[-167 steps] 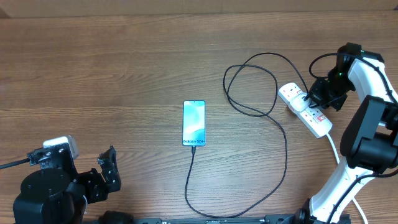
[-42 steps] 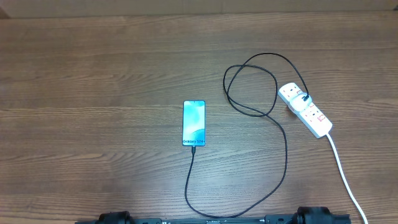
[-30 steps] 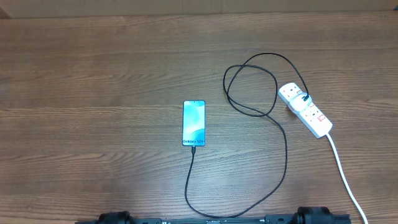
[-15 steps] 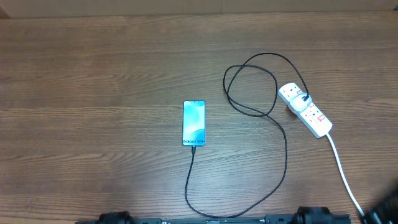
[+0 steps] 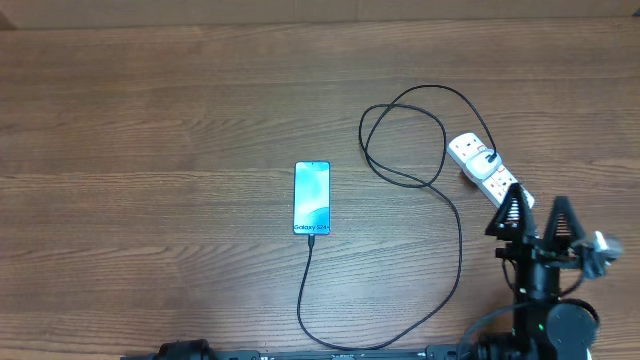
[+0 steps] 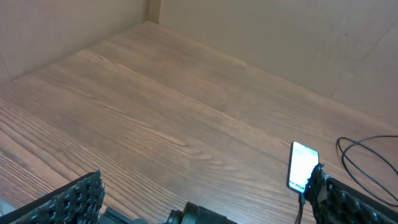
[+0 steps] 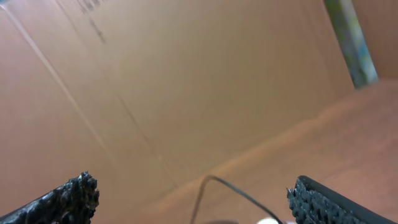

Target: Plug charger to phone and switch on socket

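Left hand: spread, empty; outside the overhead view.
Phone: flat at mid-counter, screen lit.
Charger: tip meets the phone's near edge, apparently seated; far end runs to the socket.
Socket: right side, angled; switch position unreadable.
Right hand: spread, empty, over the socket's near end.
Progress: plugging appears done; switching likely remains.

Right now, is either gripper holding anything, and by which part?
Nothing is held. The right gripper is open by the power strip, nothing between its fingers; the left gripper is open too, over bare table.
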